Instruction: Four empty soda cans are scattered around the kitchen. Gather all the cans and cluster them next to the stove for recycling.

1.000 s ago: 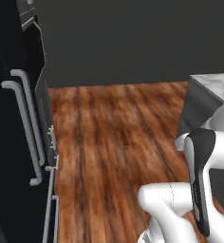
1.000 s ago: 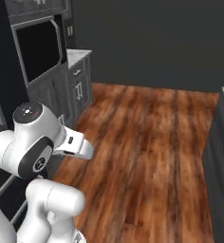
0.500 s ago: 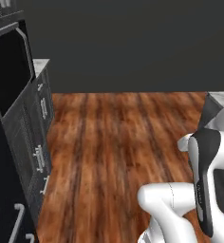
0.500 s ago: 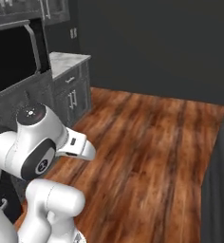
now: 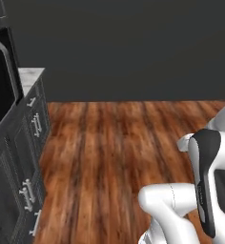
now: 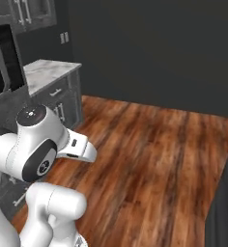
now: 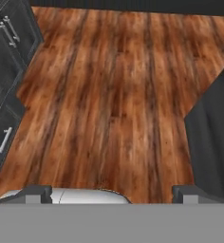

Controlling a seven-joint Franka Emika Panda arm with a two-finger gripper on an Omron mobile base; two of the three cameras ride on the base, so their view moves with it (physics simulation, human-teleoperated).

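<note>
We look down the hand view and find our fingers (image 7: 112, 193) spread as wide as they go, released, with nothing between them; one dark tip (image 7: 33, 193) sits at the lower left, the other at the lower right. Below them runs the reddish-brown plank floor (image 7: 114, 95). We cannot tell where any soda can stands, and the same goes for the stove.

On the hand view's left, dark grey cabinet fronts (image 7: 7, 71) carry pale bar handles (image 7: 4, 139); on its right, a dark flat panel (image 7: 213, 137) cuts in over the boards.

From the left base view, our white arm (image 5: 200, 190) rises at the lower right, with the dark cabinets (image 5: 19, 167) down the left edge and a marbled surface (image 5: 29, 75) on top of them. A black-fronted appliance (image 5: 0, 90) stands above the cabinets. Behind everything is a dark wall (image 5: 133, 47).

The right base view shows the arm (image 6: 38, 154) at the lower left, the pale marbled surface (image 6: 46, 72) beyond it, and upper cabinet doors (image 6: 31, 12) in the top left corner.
</note>
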